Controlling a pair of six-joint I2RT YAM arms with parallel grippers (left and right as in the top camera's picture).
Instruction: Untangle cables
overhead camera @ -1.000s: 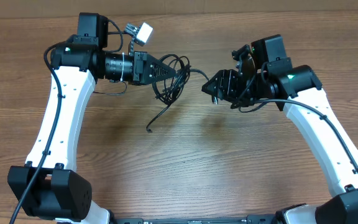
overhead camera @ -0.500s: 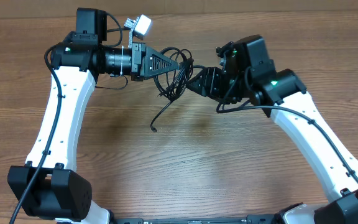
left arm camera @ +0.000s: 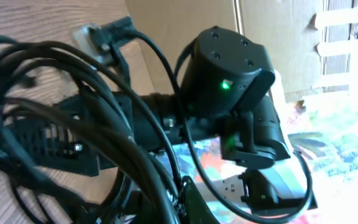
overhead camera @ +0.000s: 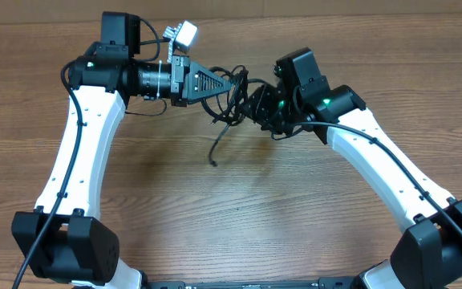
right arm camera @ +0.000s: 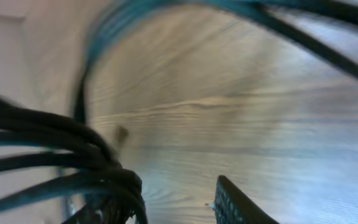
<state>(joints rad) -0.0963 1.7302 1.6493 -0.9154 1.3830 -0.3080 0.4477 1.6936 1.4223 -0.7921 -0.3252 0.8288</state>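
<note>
The cables point(overhead camera: 229, 103) are a black tangle hanging above the wooden table, with one loose strand point(overhead camera: 215, 152) trailing down toward the wood. My left gripper point(overhead camera: 235, 80) points right and is shut on the tangle's upper loops; in the left wrist view the cables point(left arm camera: 104, 118) fill the left half, running past my left gripper point(left arm camera: 184, 198). My right gripper point(overhead camera: 257, 106) has come in from the right against the tangle. In the blurred right wrist view a bundle of cables point(right arm camera: 98, 168) lies over one finger, the other finger point(right arm camera: 232, 202) stands apart, and my right gripper point(right arm camera: 169, 208) shows bare wood between.
The wooden table point(overhead camera: 239, 217) stretches toward me below both arms. The right arm's black wrist point(left arm camera: 229, 81) looms close in the left wrist view, with cardboard boxes point(left arm camera: 278, 25) behind it. A small white block point(overhead camera: 185, 34) sits above the left wrist.
My right arm has swung left up to the tangle and its jaws have narrowed. The left gripper kept hold, and the trailing strand shifted slightly right.
</note>
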